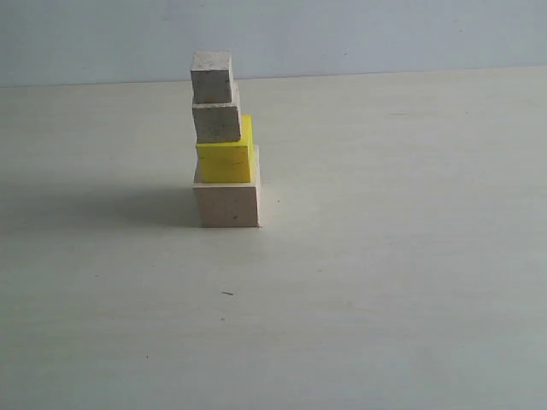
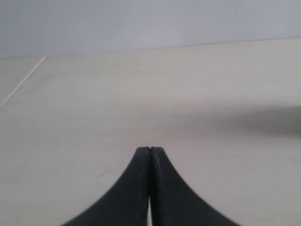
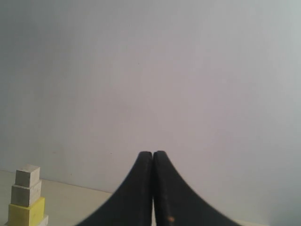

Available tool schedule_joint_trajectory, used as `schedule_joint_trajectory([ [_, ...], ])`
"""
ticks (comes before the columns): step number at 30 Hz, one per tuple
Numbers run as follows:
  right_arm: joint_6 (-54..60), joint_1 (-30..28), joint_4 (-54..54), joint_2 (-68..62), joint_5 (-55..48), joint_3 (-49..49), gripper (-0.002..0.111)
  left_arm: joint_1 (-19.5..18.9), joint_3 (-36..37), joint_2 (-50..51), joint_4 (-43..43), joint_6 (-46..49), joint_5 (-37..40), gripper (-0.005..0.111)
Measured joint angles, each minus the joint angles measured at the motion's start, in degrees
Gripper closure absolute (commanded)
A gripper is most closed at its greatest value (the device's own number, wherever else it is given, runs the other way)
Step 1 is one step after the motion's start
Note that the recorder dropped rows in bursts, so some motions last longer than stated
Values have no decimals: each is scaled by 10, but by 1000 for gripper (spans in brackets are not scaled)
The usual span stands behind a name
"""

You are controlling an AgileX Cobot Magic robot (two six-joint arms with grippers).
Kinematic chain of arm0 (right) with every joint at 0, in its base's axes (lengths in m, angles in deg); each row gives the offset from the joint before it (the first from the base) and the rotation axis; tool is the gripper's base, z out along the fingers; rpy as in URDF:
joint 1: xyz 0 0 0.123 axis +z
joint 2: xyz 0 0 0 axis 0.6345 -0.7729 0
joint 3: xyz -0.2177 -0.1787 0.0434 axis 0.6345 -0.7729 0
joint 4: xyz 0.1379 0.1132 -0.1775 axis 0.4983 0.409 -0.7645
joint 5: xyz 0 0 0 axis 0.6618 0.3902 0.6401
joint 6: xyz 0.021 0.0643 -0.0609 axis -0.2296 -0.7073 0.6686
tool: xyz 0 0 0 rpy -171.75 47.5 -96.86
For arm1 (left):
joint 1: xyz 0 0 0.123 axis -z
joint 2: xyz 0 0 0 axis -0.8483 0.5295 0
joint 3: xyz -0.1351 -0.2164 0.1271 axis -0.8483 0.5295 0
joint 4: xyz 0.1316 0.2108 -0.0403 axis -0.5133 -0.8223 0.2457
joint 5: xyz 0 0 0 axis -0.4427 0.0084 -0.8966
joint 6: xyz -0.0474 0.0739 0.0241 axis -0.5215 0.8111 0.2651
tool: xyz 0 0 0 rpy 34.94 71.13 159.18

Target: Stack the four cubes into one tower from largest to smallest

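**Desk:** Where's the stack on your screens?

**Operator:** I see the tower [image 1: 224,141] standing on the bench [image 1: 385,299], left of centre in the exterior view and towards the far edge. The largest cube [image 1: 226,205], pale wood, is at the bottom. The yellow cube [image 1: 226,162] sits on it, then the third cube [image 1: 215,122], and the smallest cube [image 1: 211,77] is on top. The upper two sit a little to the left on the yellow one, so the column isn't flush.

**Desk:** And the tools?

**Operator:** My left tool [image 2: 149,149] has its tips pressed together, holding nothing, with bare bench beneath. My right tool [image 3: 153,153] is pressed together too and also holds nothing. Its camera faces the wall [image 3: 188,70] and picks up the tower [image 3: 27,197] well apart from the tips.

**Desk:** What's around it?

**Operator:** The tower casts a soft shadow [image 1: 102,205] to its left. There's a dark speck [image 1: 227,293] on the bench in front of it. The left wrist view shows a pale line [image 2: 23,82] running across the surface.
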Motion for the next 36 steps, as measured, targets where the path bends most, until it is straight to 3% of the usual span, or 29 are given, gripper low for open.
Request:
schedule_joint_trajectory([
  [5,0,0,0,0,0,0,108,0,0,0,-74,0,0,107],
  [12,0,0,0,0,0,0,108,0,0,0,9,0,0,107],
  [21,0,0,0,0,0,0,108,0,0,0,-71,13,0,107],
  [30,0,0,0,0,0,0,108,0,0,0,-43,4,0,107],
  [36,0,0,0,0,0,0,108,0,0,0,-27,-73,0,107],
])
